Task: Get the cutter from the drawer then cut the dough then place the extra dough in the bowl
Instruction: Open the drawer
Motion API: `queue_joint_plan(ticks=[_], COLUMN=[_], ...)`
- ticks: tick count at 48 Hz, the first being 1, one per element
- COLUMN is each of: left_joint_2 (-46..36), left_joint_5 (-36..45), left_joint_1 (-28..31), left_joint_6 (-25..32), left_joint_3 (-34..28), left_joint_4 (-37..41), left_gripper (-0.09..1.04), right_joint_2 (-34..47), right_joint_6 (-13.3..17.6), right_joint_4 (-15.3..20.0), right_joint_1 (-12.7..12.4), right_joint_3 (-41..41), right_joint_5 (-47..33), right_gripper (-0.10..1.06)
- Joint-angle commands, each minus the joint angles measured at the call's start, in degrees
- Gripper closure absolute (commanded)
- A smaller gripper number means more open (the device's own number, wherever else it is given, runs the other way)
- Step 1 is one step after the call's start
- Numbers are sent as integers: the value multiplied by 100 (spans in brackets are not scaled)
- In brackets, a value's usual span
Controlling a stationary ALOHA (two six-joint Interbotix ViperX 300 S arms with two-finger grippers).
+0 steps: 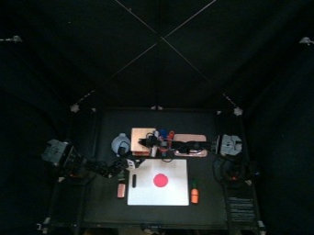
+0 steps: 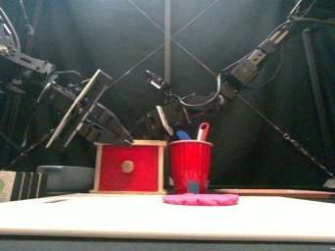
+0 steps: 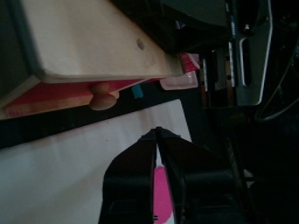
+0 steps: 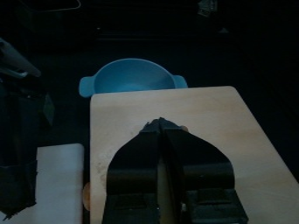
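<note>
A pale wooden box [image 1: 153,138] stands at the back middle, its red drawer front [image 2: 128,167] pushed in and its knob [image 3: 103,99] facing the board. A flat red dough disc [image 1: 160,178] lies on the white cutting board [image 1: 178,193]. The blue-grey bowl [image 4: 131,77] sits left of the box. My left gripper [image 3: 156,131] is shut and empty, hanging over the board's back edge just in front of the drawer. My right gripper [image 4: 160,122] is shut and empty above the box's top [image 4: 211,114]. No cutter is in view.
A red cup [image 2: 190,167] holding a blue and a red toy knife stands right of the box, behind the dough [image 2: 201,199]. Two small orange things [image 1: 120,191] [image 1: 194,195] lie at the board's left and right sides.
</note>
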Motion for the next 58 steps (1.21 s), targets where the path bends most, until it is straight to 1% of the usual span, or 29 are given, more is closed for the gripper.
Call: queue_joint_plan(ticks=[1, 3, 6, 11, 23, 35, 41, 58], left_joint_2=[0, 26, 79, 158, 308, 316, 352, 659], left_joint_5=[-9, -9, -9, 0, 26, 44, 132, 325], left_joint_1=[9, 18, 35, 79, 439, 844, 932, 1072], left_joint_6=[-167, -185, -193, -211, -193, -141, -149, -141], left_joint_3=[-35, -35, -53, -70, -70, -97, -132, -422], left_joint_4=[-97, -185, -255, -325, -483, -360, -193, -44], left_gripper=[27, 21, 14, 9, 9, 9, 9, 9], right_joint_2=[-97, -97, -97, -97, -97, -18, 0, 62], right_joint_6=[9, 9, 9, 9, 9, 9, 0, 9], right_joint_4=[0, 0, 0, 0, 0, 0, 0, 0], right_joint_1=[18, 9, 18, 26, 70, 79, 79, 79], right_joint_3=[-88, -97, -97, -97, -149, -229, -255, -272], right_joint_5=[35, 44, 62, 97, 123, 141, 229, 334], right_gripper=[95, 95, 95, 95, 95, 95, 95, 95])
